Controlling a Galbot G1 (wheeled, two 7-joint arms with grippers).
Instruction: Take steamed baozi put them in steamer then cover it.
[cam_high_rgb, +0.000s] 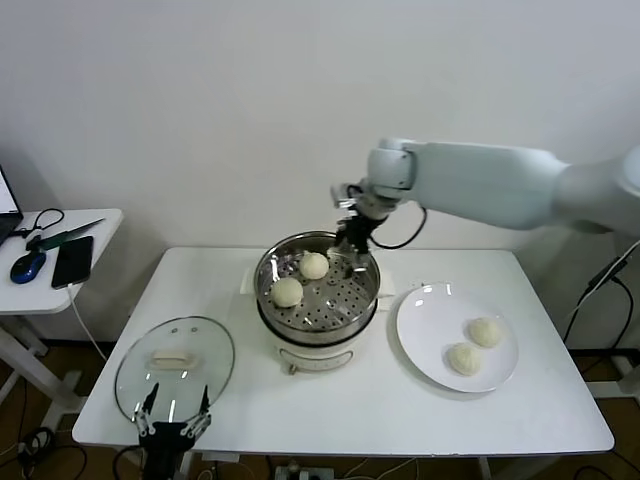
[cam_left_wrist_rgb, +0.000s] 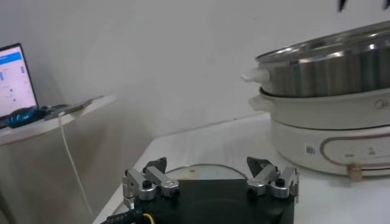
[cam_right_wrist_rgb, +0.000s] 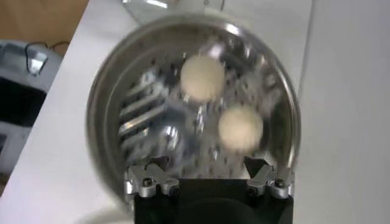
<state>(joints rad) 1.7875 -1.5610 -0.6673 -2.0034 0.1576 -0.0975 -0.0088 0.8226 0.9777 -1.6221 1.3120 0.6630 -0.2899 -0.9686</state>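
steamer: two baozi inside | plate: two | right gripper: above rim, empty

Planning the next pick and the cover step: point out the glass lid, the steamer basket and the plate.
glass lid (cam_high_rgb: 196, 352), head view, clear glass beside its white handle.
steamer basket (cam_high_rgb: 340, 298), head view, perforated bottom.
plate (cam_high_rgb: 428, 322), head view, bare white surface left of the buns.

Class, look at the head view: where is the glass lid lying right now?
The glass lid lies flat on the table's front left corner, left of the steamer, just beyond the open left tool.
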